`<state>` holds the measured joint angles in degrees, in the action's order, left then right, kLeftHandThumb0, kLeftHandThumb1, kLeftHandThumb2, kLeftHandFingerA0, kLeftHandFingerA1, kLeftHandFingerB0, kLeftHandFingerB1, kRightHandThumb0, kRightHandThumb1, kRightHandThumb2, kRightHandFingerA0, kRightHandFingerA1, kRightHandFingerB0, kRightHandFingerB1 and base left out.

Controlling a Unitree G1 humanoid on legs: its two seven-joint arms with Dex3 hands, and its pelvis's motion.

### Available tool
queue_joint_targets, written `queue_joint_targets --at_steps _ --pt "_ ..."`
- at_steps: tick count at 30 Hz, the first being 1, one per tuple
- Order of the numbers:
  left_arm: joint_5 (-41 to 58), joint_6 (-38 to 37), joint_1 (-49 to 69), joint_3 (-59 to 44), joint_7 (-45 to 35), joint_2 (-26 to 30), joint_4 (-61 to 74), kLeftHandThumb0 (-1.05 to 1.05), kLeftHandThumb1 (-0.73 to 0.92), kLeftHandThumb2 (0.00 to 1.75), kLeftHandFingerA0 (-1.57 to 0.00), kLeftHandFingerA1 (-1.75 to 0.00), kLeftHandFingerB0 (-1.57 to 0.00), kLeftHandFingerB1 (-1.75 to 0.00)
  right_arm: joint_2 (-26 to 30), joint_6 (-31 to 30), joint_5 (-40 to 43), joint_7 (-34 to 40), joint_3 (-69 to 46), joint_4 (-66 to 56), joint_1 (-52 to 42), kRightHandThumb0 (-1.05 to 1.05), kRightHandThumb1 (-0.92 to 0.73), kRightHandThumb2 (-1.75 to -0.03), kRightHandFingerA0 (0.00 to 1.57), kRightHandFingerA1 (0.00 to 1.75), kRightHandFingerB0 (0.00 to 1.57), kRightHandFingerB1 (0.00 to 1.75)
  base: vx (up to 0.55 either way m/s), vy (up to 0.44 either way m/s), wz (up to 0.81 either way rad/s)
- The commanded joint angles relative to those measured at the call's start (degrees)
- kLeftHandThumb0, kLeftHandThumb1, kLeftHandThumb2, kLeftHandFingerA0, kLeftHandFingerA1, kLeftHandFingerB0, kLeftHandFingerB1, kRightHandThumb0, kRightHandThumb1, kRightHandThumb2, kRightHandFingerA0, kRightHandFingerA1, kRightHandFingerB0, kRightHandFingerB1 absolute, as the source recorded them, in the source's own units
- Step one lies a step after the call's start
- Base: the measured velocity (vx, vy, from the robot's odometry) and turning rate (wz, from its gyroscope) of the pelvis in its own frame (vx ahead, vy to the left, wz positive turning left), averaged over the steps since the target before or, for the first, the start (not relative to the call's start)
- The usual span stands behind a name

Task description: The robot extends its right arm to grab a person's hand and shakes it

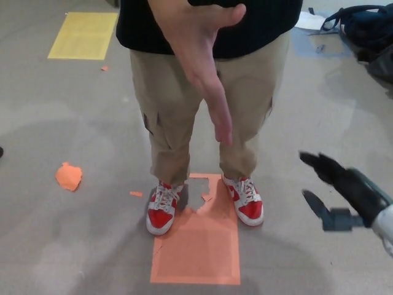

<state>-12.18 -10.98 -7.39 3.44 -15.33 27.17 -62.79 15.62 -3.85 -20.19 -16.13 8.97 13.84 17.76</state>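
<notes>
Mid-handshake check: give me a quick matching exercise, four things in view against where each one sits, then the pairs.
Things:
1. right hand
2. person's hand
3. yellow floor patch
4. backpack

Places:
a. top left corner
b. top right corner
c. right edge, low, fingers apart
d. top centre, held out, fingers pointing down

Pairs: 1-c, 2-d, 3-a, 4-b
</notes>
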Motion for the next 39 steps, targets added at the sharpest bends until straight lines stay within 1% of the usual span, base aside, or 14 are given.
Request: queue_joint_targets --at_steps 1,4,22,23,26,27,31,32,33,34,35,37,38,39 --pt "0.9 -4.3 -0.4 -1.1 0.3 1.8 -2.0 -0.53 0.82 0.64 -0.28 -0.36 -0.20 -0.31 -1.4 -24.2 -14.4 -8.6 3.7 -36.0 10.3 -0.89 -0.78 -1.10 0.00 0.24 0.00 0.13 0.00 0.000 0.00" --pt "1.2 -3.6 -0.7 -1.2 -0.2 1.8 -2.1 -0.29 0.59 1.09 -0.07 -0.50 -0.07 -0.49 -2.9 -26.3 -15.5 -9.0 5.7 -34.1 15.5 -0.91 -0.78 -1.11 0.00 0.24 0.00 0.13 0.00 0.000 0.00" --pt "1.1 -3.6 -2.2 -1.7 -0.4 1.7 -2.7 -0.51 0.81 0.64 -0.22 -0.34 -0.19 -0.31 -8.2 -33.0 -18.0 -8.5 13.7 -24.5 26.4 -0.96 -0.78 -1.16 0.01 0.25 0.00 0.12 0.00 0.000 0.00" --pt "1.2 -3.6 -2.0 -1.9 -0.4 1.7 -2.5 -0.28 0.61 1.09 -0.07 -0.50 -0.07 -0.49 -8.5 -33.6 -18.1 -8.6 14.1 -24.5 26.5 -0.95 -0.78 -1.15 0.00 0.24 0.00 0.12 0.00 0.000 0.00" --pt "1.1 -3.8 -2.4 -1.9 -0.3 1.4 -3.0 -0.28 0.60 1.09 -0.07 -0.50 -0.06 -0.49 -8.7 -35.0 -18.9 -9.6 15.4 -25.3 26.8 -0.93 -0.73 -0.93 0.02 0.26 0.00 0.03 0.00 0.000 0.00" --pt "1.1 -3.9 -2.6 -2.0 -0.5 1.3 -3.4 -0.52 0.81 0.64 -0.21 -0.34 -0.19 -0.31 -8.8 -35.4 -19.1 -9.6 15.8 -25.4 27.0 -0.93 -0.74 -0.96 0.00 0.25 0.00 0.05 0.00 0.000 0.00" --pt "1.0 -4.7 -1.9 -2.2 0.1 1.1 -3.4 -0.30 0.58 1.08 -0.07 -0.50 -0.06 -0.49 -9.2 -38.2 -20.4 -10.9 18.0 -24.7 27.5 -0.92 -0.92 -0.68 0.03 0.31 0.00 0.02 0.00 0.000 0.00" --pt "0.9 -4.8 -1.8 -2.2 0.1 1.2 -3.4 -0.30 0.58 1.08 -0.07 -0.50 -0.07 -0.49 -9.5 -38.6 -20.5 -10.8 18.5 -24.3 27.5 -0.92 -0.74 -1.14 0.04 0.31 0.00 0.15 0.00 0.000 0.00" --pt "0.8 -4.8 -1.6 -2.2 0.2 1.3 -3.4 -0.30 0.58 1.08 -0.07 -0.50 -0.07 -0.49 -9.7 -39.1 -20.6 -10.8 18.8 -24.1 27.5 -0.92 -0.74 -1.14 0.04 0.31 0.00 0.15 0.00 0.000 0.00" --pt "0.5 -4.8 -1.7 -2.0 0.4 1.3 -3.6 -0.30 0.57 1.08 -0.08 -0.50 -0.07 -0.49 -9.7 -39.5 -21.0 -11.1 19.3 -23.7 27.8 -0.92 -0.92 -0.72 0.04 0.31 0.00 0.03 0.00 0.000 0.00" --pt "0.7 -4.9 -1.8 -2.2 0.2 1.4 -3.6 -0.29 0.58 1.08 -0.08 -0.50 -0.07 -0.49 -10.0 -40.5 -21.7 -11.1 20.2 -22.6 28.4 -0.94 -0.75 -1.14 0.01 0.30 0.00 0.13 0.00 0.000 0.00" --pt "0.9 -5.0 -1.6 -2.3 -0.1 1.4 -3.5 -0.29 0.58 1.09 -0.07 -0.50 -0.07 -0.49 -10.4 -41.6 -22.3 -11.0 21.0 -21.8 28.8 -0.95 -0.75 -1.14 0.01 0.28 0.00 0.11 0.00 0.000 0.00" --pt "0.9 -5.0 -1.7 -2.4 -0.3 1.4 -3.5 -0.54 0.82 0.64 -0.22 -0.34 -0.19 -0.31 -10.5 -42.0 -22.6 -10.7 21.3 -21.3 29.0 -0.95 -0.74 -1.13 0.00 0.29 0.00 0.11 0.00 0.000 0.00" --pt "0.9 -5.1 -1.8 -2.4 -0.5 1.4 -3.5 -0.54 0.82 0.64 -0.22 -0.34 -0.19 -0.31 -10.7 -42.2 -22.8 -10.4 21.5 -20.8 29.2 -0.95 -0.74 -1.13 0.00 0.29 0.00 0.11 0.00 0.000 0.00"
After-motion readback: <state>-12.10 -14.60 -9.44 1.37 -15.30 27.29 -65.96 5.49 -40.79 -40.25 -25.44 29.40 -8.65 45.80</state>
